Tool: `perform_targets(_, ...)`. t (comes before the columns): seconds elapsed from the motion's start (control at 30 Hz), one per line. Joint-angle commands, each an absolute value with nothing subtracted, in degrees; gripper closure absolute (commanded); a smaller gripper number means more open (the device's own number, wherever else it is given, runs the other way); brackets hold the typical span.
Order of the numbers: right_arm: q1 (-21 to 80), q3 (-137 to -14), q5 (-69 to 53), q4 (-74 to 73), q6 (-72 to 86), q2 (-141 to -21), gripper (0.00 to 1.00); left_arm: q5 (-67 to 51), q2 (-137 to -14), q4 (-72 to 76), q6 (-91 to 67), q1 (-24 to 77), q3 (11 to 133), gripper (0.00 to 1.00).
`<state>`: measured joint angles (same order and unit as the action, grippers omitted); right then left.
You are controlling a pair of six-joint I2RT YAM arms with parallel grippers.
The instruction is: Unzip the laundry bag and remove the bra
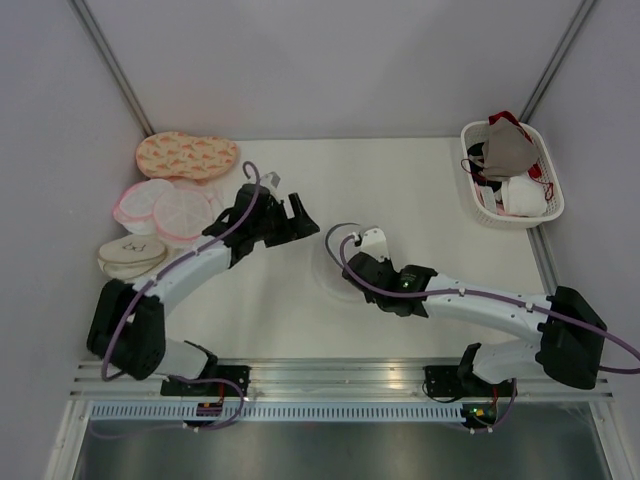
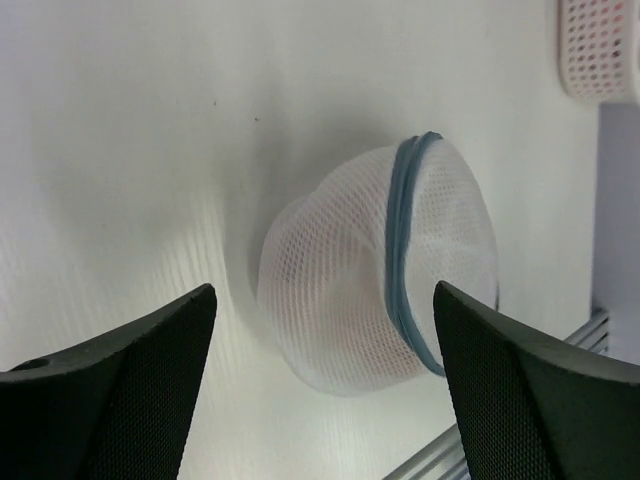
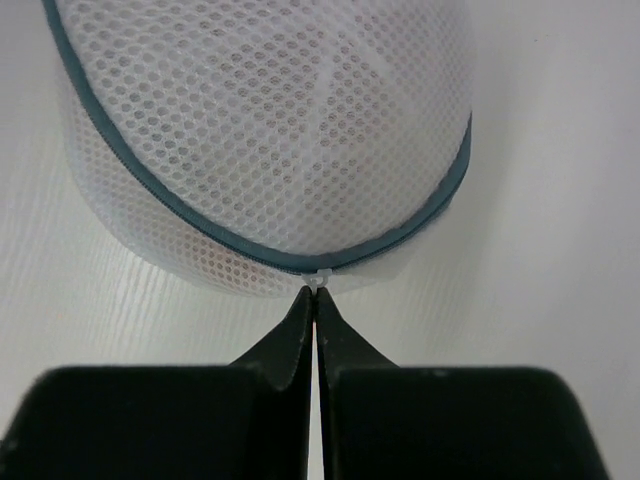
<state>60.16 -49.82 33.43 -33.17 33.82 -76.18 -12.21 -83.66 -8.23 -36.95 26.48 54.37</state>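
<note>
With your right fingers pinched shut on the zipper tab of the laundry bag lying mid-way across the desk, and your left fingers wide open and empty, a pull may drag the loose bag or slip off.

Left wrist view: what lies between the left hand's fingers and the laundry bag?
Only bare white table, seen in the left wrist view; the open left hand is apart from the laundry bag.
</note>
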Motion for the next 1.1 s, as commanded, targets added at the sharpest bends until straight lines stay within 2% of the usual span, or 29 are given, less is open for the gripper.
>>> perform_targets(0.0,60.1,-49.0,28.4,-27.6,30.9,-72.8,1.00,-6.4,-70.6,-9.6,-46.6,26.5,46.5,0.07)
perform_targets(0.13,60.1,-46.2,11.0,-14.3,28.3,-69.7,1.00,-12.8,-57.8,-5.3,-56.6,27.8,36.1,0.05)
perform_targets(0.27,60.1,-45.9,1.0,-7.3,28.1,-69.6,1.00,-16.6,-54.1,-1.6,-62.0,30.2,32.2,0.02)
perform_targets(0.37,60.1,-46.3,-3.2,-3.8,28.6,-71.5,0.99,-18.5,-56.1,3.2,-64.2,31.8,30.8,0.01)
perform_targets(0.53,60.0,-46.3,-3.6,-3.3,29.0,-73.7,1.00,-22.3,-64.3,16.1,-67.1,32.7,30.1,0.01)
perform_targets(0.73,60.1,-44.6,-1.5,-4.5,29.0,-72.2,0.99,-22.3,-69.3,21.7,-65.1,36.6,33.3,0.03)
perform_targets(0.83,60.1,-44.4,-0.5,-5.4,28.7,-71.2,1.00,-23.8,-71.4,19.2,-60.9,37.4,36.4,0.26)
perform_targets(0.87,60.1,-44.4,-0.4,-5.5,28.8,-70.9,1.00,-24.3,-71.8,17.6,-60.0,37.5,36.9,0.48)
perform_targets(0.93,60.1,-44.4,1.0,-6.2,28.7,-70.8,0.99,-25.2,-72.8,16.9,-58.3,37.5,37.5,0.75)
perform_targets(0.97,60.1,-44.5,1.3,-6.4,28.6,-70.7,1.00,-25.5,-72.9,16.5,-57.9,37.5,37.5,0.92)
perform_targets(1.0,60.1,-44.6,1.3,-6.9,28.5,-70.7,1.00,-25.5,-73.0,16.4,-57.2,37.5,37.7,0.97)
perform_targets(1.07,60.1,-44.6,1.8,-7.2,28.5,-70.5,1.00,-25.9,-73.5,16.4,-56.7,37.5,37.8,0.98)
